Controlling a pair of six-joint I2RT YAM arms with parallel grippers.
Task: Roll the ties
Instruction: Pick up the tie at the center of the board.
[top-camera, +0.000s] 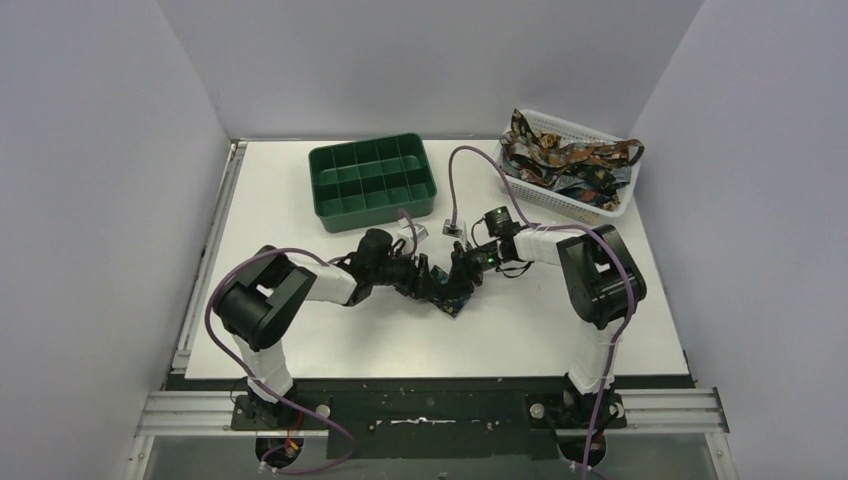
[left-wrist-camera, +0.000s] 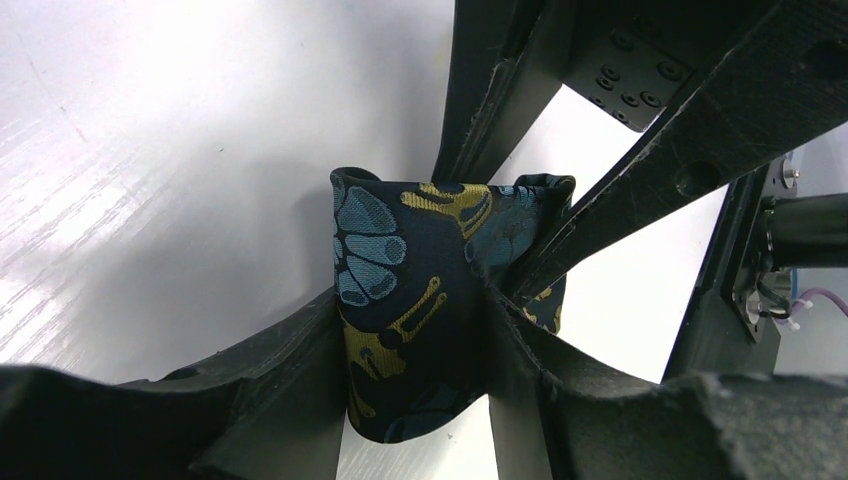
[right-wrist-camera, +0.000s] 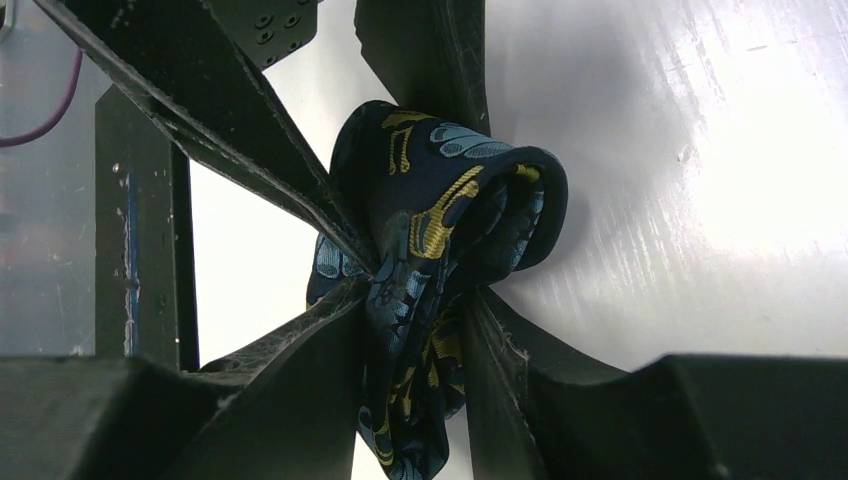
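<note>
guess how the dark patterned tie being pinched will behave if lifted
Probably floppy: the dark navy patterned fabric necktie bunches into soft folds where pinched. Its woven sheen suggests it may slip. The loose loop would likely unroll if released.

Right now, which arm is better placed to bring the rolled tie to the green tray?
Probably left. Both jaws pinch the rolled tie, but the green tray lies on the side of the left arm; the right arm sits nearer the white basket.
</note>
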